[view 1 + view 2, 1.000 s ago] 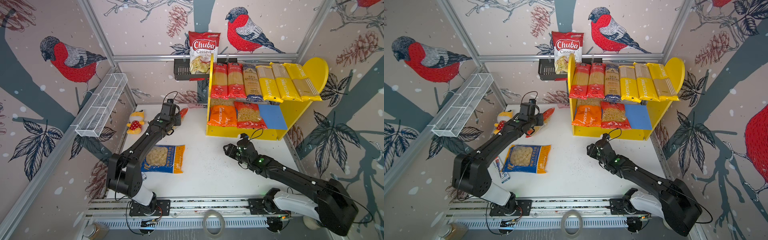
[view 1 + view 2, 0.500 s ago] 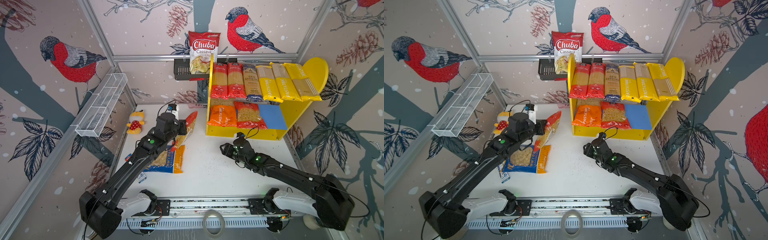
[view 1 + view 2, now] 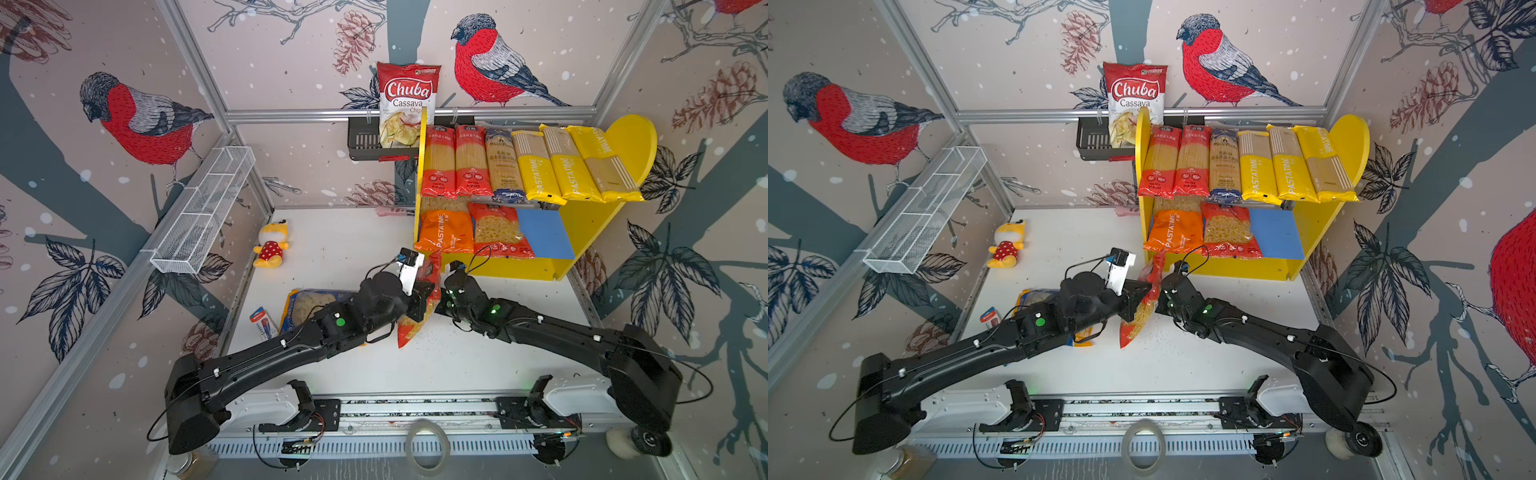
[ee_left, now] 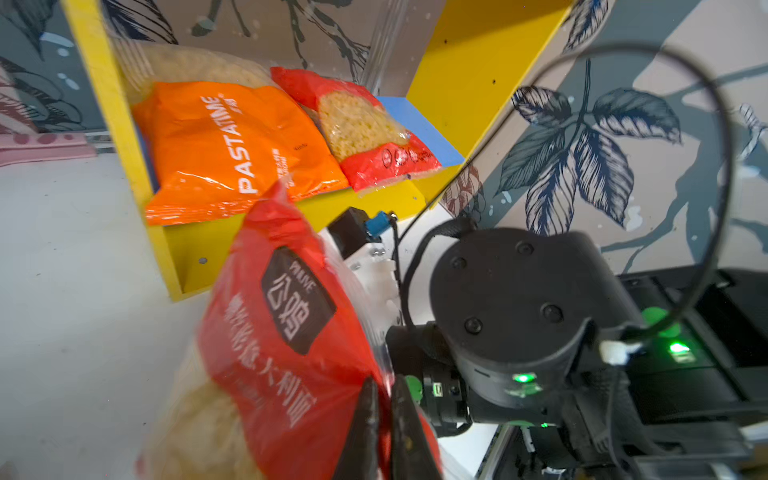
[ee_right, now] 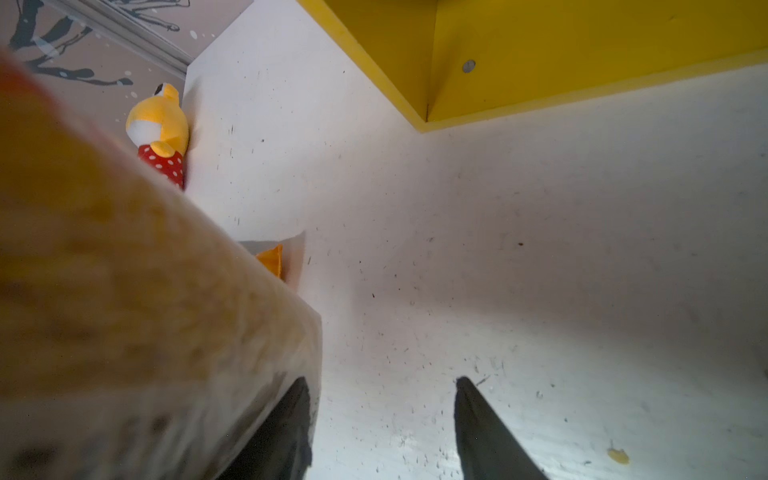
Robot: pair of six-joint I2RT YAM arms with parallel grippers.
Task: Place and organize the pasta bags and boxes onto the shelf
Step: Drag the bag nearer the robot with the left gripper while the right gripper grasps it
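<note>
We hold the red macaroni bag (image 3: 410,328) pinched in the left claw (image 4: 385,386) over the bench (image 3: 478,365), just before the shelf (image 3: 498,266), with the right claw (image 5: 382,384) spread empty beside it; next, we judge, it goes onto the bare blue lower board (image 3: 542,232).

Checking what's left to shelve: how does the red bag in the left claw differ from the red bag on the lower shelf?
The held red bag hangs tilted, pinched in the shut left claw; the shelved red bag lies flat on the blue lower board. The held bag is unstored; the shelved bag sits beside the orange bag. Both show macaroni through clear plastic.
</note>
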